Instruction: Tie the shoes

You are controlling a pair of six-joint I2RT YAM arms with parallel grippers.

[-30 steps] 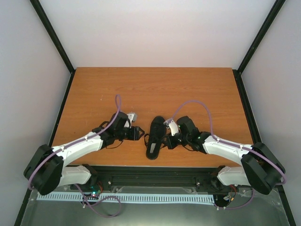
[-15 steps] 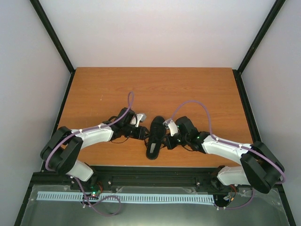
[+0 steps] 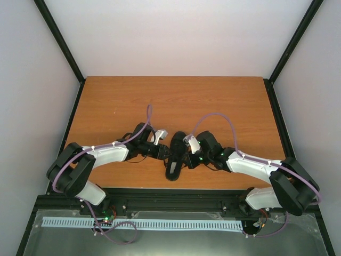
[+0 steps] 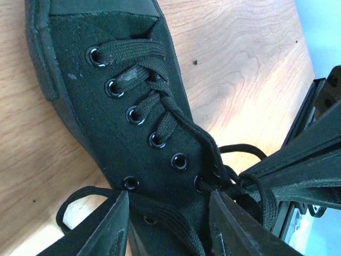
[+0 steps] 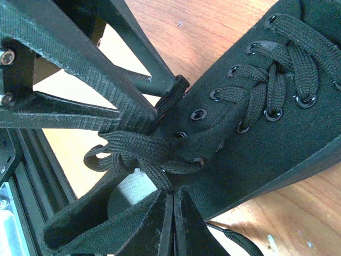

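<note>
The small black shoe [image 3: 172, 169] lies on the wooden table [image 3: 176, 101], toe away from the arms. My left gripper [image 3: 164, 151] is at its left side and my right gripper [image 3: 186, 160] at its right side. In the left wrist view the left gripper [image 4: 170, 226] is open over the shoe [image 4: 117, 122], its jaws straddling a black lace [image 4: 176, 216] near the top eyelets. In the right wrist view the right gripper [image 5: 173, 208] is shut on a lace [image 5: 152, 173] at the shoe's opening [image 5: 277, 128], beside the pale inner sole [image 5: 128, 194]. The left fingers [image 5: 80, 74] show just above.
A loose lace end [image 4: 74, 200] loops onto the table left of the shoe. The black rail [image 3: 170, 194] runs along the table's near edge, close behind the shoe's heel. Pale walls enclose the table on three sides.
My left arm has swung right, bringing its gripper from clear of the shoe up against its left side. My right gripper has barely moved at the shoe.
</note>
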